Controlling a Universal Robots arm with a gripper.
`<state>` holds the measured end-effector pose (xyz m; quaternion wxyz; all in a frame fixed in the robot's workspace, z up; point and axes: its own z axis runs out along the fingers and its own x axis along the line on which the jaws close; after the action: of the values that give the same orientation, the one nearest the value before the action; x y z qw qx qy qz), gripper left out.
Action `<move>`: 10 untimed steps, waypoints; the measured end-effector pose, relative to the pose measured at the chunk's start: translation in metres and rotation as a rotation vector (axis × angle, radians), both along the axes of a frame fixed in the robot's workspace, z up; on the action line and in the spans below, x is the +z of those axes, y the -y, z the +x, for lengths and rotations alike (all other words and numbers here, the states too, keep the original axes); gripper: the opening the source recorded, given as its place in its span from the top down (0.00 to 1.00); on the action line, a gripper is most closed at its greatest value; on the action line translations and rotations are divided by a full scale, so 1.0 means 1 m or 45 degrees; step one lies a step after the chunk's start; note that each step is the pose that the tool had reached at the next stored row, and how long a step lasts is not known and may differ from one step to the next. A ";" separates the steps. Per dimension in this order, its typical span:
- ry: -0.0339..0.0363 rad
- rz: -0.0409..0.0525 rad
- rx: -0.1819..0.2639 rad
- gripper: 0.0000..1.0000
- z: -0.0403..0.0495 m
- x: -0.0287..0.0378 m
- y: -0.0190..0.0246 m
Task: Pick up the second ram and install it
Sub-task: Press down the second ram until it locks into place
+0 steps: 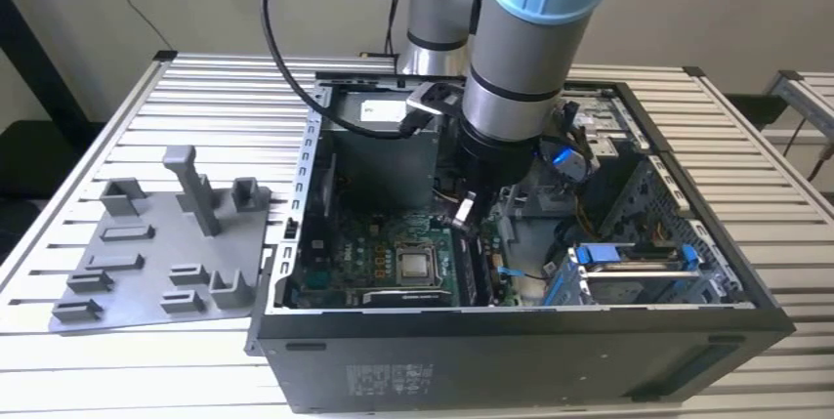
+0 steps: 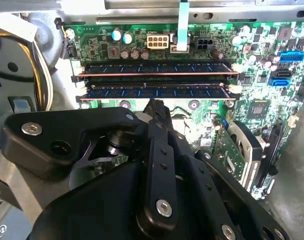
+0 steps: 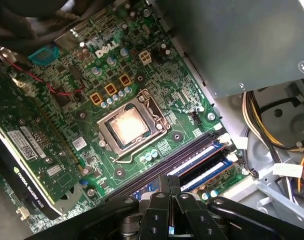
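**Second ram stick**: sits upright in its slot on the green board, inside the PC case. It runs parallel to another stick two slots over. Both look level; I can't confirm the end latches are closed.

**Handling (my est.):**
- Light, thin and stiff.
- Fragile: chips and contact edge shouldn't be squeezed or flexed.
- Take hold on the flat faces near mid-length, or load the top edge only, straight down.
- Side load risks bending the slot.

**Gripper**: fingers pressed together and pinching nothing. The tip is at the stick's top edge, approx. mid-length. Touching or just above, I can't tell.

**Arm pose:** reaches down into the open case from above, wrist near vertical and tool pointed at the board. In the exterior view the gripper hangs just right of the processor socket. The grey holder tray lies well apart, outside the case on the exterior view's left.
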<state>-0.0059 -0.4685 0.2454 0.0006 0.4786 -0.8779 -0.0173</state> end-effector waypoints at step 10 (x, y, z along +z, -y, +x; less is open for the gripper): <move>0.0017 0.000 0.178 0.89 -0.0004 -0.0011 0.0000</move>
<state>-0.0063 -0.4685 0.2443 0.0012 0.5387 -0.8423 -0.0169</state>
